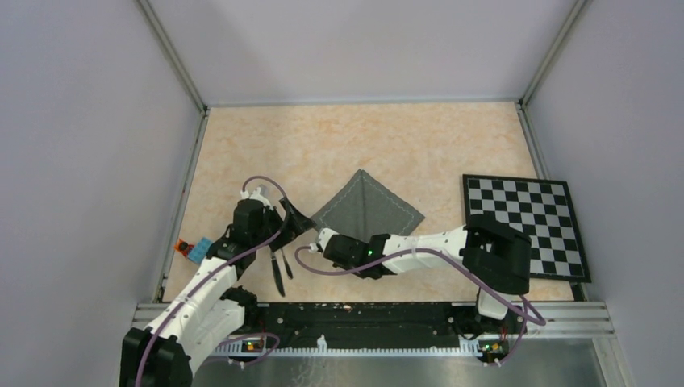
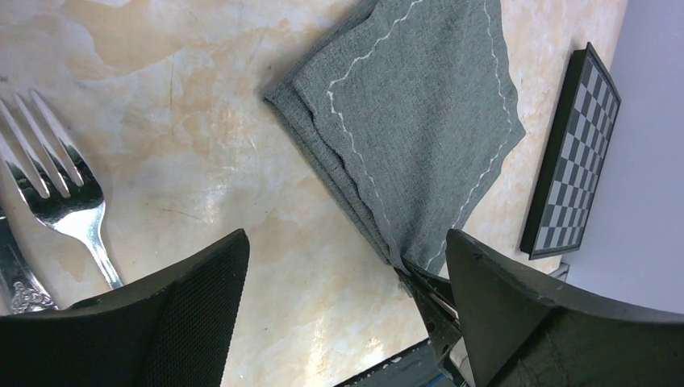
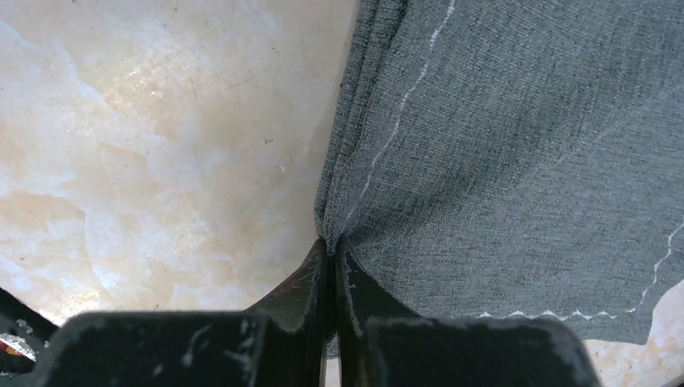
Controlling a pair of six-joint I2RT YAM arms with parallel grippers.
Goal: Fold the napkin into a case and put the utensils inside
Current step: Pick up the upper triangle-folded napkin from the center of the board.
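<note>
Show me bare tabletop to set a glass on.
Widest: marbled beige tabletop between the dark grey folded cloth napkin and back wall. Narrower: between napkin and black-and-white checkered board. Crowded: near left, around silver fork, silver knife, left end effector and right end effector.

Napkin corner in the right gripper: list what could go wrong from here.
The right gripper pinches only the very tip of the folded napkin, so layers may slip free when pulled. The open left gripper hangs close beside that corner; the two could bump.
</note>
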